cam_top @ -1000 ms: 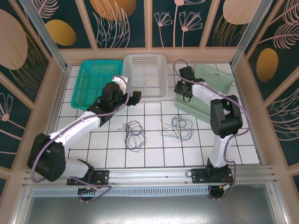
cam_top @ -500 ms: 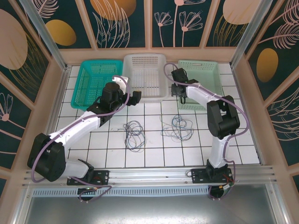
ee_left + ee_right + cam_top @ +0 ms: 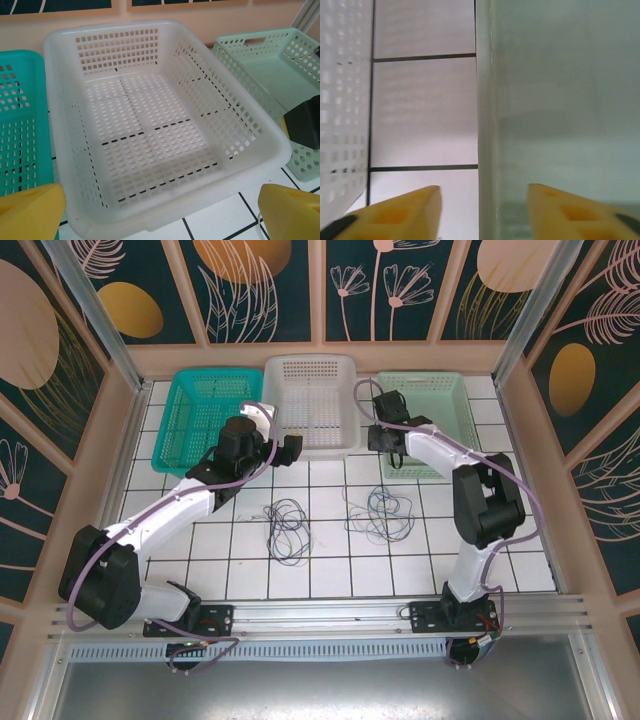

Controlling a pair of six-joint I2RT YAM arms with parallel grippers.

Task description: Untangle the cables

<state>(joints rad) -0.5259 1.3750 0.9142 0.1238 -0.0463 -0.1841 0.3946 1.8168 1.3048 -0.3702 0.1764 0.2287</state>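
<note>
Cables [image 3: 288, 528], thin dark and pale wire in two loose tangles, lie mid-bench [image 3: 330, 570] on white tiles, apart from both arms. Left fingers [image 3: 289, 449] wide apart, just before white perforated plastic basket [image 3: 117, 50]. Right fingers [image 3: 393, 448] apart, straddling left wall of pale green plastic basket [image 3: 487, 125].

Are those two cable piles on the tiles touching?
Apart: the top view shows bare tile between the left cable pile and the right cable pile.
</note>
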